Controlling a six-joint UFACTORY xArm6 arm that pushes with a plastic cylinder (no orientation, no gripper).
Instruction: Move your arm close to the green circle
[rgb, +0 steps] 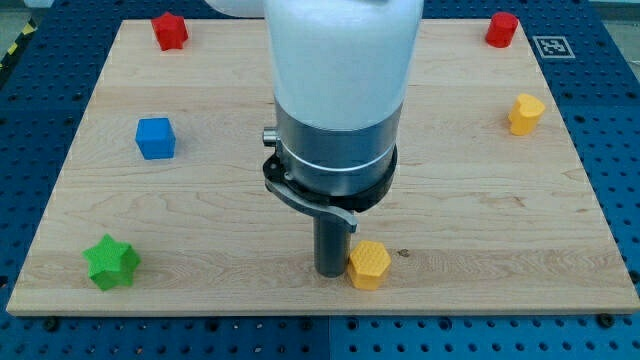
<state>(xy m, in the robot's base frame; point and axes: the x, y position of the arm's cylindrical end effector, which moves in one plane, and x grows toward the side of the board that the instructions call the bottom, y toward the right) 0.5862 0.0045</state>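
No green circle shows in the camera view; the arm's wide body hides the middle of the board. The only green block I see is a green star (110, 261) at the view's bottom left. My tip (331, 270) rests on the wooden board (200, 220) near the view's bottom centre. It touches the left side of a yellow hexagon block (368, 264). The green star lies far to the view's left of my tip.
A blue cube (155, 138) sits at the view's left. A red star-like block (170, 30) is at the top left and a red block (501, 29) at the top right. A yellow block (526, 113) lies at the right.
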